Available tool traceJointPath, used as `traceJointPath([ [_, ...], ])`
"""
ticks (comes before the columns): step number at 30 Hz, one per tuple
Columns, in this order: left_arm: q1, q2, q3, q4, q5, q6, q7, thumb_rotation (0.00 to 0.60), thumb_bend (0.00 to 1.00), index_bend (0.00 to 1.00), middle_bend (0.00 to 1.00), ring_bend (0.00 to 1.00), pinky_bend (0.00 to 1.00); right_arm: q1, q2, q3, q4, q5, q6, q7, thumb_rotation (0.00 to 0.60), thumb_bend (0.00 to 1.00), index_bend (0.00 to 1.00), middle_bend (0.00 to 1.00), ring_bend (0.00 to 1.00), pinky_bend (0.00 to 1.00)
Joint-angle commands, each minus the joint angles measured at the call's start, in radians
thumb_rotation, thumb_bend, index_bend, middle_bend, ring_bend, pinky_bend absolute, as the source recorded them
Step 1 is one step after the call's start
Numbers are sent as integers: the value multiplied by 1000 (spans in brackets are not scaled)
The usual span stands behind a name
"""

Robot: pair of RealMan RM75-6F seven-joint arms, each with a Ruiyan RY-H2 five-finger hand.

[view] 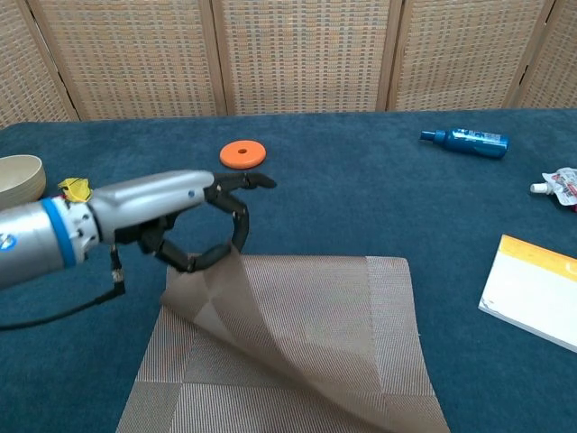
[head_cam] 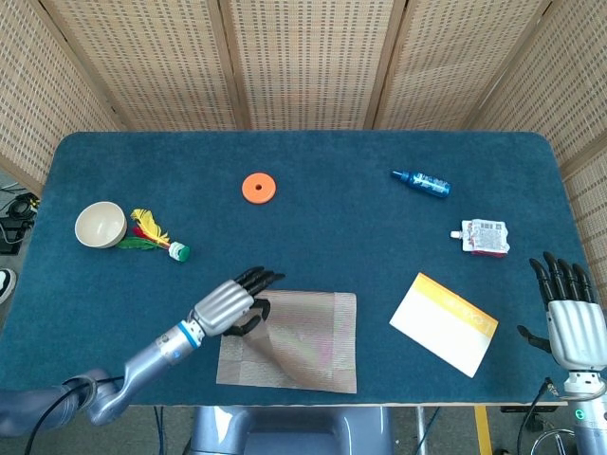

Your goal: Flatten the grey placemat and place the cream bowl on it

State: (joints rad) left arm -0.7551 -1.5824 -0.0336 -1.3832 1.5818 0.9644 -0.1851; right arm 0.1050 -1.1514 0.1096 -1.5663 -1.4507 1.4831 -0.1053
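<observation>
1. I see the cream bowl (head_cam: 101, 225) standing far left of the grey placemat (head_cam: 303, 343) on the blue worktop (head_cam: 313, 227), with a feathered shuttlecock (head_cam: 152, 234) touching its right side.
2. My left hand (head_cam: 230, 301) is at the placemat's far left corner; its fingers (view: 236, 214) pinch the top layer's near left corner and hold it raised off the worktop.
3. The placemat lies at the near edge of the worktop, with a fold of it curling up from the lifted corner, so it is not flat.
4. An orange disc (head_cam: 258, 187) sits well beyond the placemat, toward the back.
5. A yellow-and-white notepad (head_cam: 444, 323) lies just right of the placemat.
6. A blue bottle (head_cam: 423, 182) lies on its side, far behind the notepad.
7. A small printed pouch (head_cam: 485, 237) lies right of the bottle.
8. My right hand (head_cam: 572, 318) is right of the notepad at the worktop's edge, fingers (head_cam: 560, 278) straight, apart, holding nothing.
</observation>
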Motion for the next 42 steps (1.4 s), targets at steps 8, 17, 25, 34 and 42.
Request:
traceJointPath([
  [8,-155,-58,-251,234,-423,-245,71,600,744,815,0,0,0,4,-8,3,11,12,-9,-10,600,0,52,0,0,0],
  [17,-203,-201,-294,579,-561,-288,114,600,744,815,0,0,0,11,-20,8,28,35,-29,-28,600,0,52,0,0,0],
  [25,-212,-268,-305,734,-532,-272,38,600,524,585,0,0,0,13,-23,8,35,43,-35,-30,600,0,52,0,0,0],
  [34,-140,-166,-278,606,-445,-142,7,600,0,0,0,0,0,12,-20,1,28,30,-32,-30,600,0,54,0,0,0],
  [42,41,60,-247,208,-481,48,182,600,0,0,0,0,0,13,-23,-15,21,4,-33,-39,600,0,63,0,0,0],
])
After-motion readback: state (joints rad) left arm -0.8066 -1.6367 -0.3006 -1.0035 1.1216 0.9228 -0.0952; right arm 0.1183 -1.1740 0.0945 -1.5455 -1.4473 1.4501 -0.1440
